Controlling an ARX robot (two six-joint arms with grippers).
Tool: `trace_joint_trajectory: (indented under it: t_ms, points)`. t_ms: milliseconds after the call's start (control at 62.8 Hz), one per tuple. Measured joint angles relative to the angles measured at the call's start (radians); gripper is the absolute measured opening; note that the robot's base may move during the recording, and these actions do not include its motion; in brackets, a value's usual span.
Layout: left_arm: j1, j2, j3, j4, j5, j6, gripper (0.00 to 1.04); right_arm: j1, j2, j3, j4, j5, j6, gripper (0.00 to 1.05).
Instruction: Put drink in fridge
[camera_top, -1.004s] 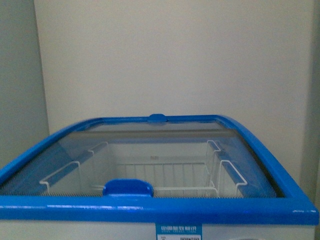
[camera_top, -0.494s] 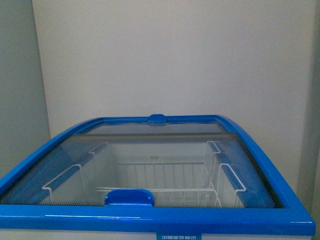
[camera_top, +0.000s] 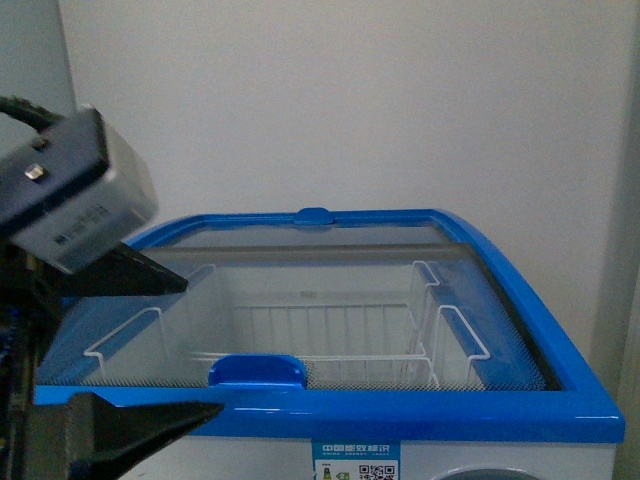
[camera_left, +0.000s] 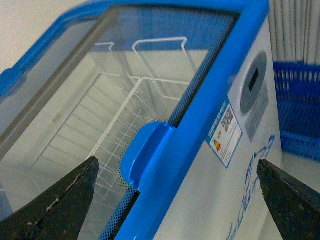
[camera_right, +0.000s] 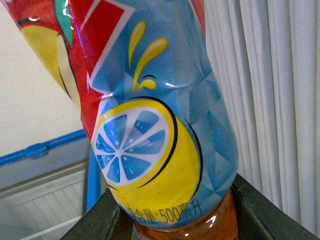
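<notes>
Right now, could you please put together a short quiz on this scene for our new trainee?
1. True or false: the left gripper is open and holds nothing.
2. What is the right gripper shut on? A) a drink bottle with a lemon-slice label; B) a metal can; C) nothing.
3. Fill in: the handle on the glass lid of the fridge is coloured ____.
Key: 1 true; 2 A; 3 blue.
</notes>
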Motion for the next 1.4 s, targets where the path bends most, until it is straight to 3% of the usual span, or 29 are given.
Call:
trace_joint_trajectory:
  t_ms: [159, 335, 558, 908, 1402]
  points:
    - [-0.014, 0.097, 0.080, -0.107, -0.016, 0.212, 0.97, 0.000, 0.000, 0.000, 0.000, 0.000, 0.000, 0.42]
    - [-0.014, 0.185, 0.134, -0.056, -0.022, 0.302, 0.97, 0.000, 0.000, 0.000, 0.000, 0.000, 0.000, 0.42]
    - [-0.013, 0.251, 0.210, -0.046, -0.008, 0.285, 0.97, 0.000, 0.000, 0.000, 0.000, 0.000, 0.000, 0.42]
    - [-0.026, 0.390, 0.356, -0.153, 0.004, 0.273, 0.97, 0.000, 0.000, 0.000, 0.000, 0.000, 0.000, 0.42]
    - [-0.013, 0.649, 0.701, -0.190, 0.016, 0.251, 0.97, 0.000, 0.000, 0.000, 0.000, 0.000, 0.000, 0.42]
